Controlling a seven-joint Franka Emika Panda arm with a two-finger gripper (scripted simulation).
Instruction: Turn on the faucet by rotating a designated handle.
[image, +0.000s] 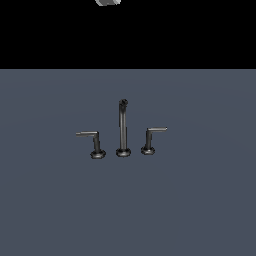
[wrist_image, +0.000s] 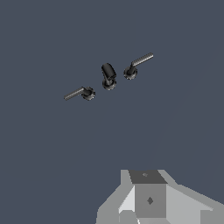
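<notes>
The faucet's tall thin spout post (image: 122, 127) stands upright on a round base on the grey floor (image: 200, 200). The handle (image: 156, 130), a dark L-shaped lever with the shorter arm, stands just to the exterior view's right of the post, arm pointing away from it. The mirror lever (image: 88, 134) stands on the exterior view's left. The wrist view shows the post (wrist_image: 108, 74), the handle (wrist_image: 85, 93) and the other lever (wrist_image: 133, 69) from above. My gripper (image: 108, 2) is far above and behind the faucet, barely in view. Only its grey body (wrist_image: 148, 199) shows in the wrist view.
The faucet set stands alone on a flat, dark grey-blue floor. A black background lies beyond the floor's far edge (image: 128, 69).
</notes>
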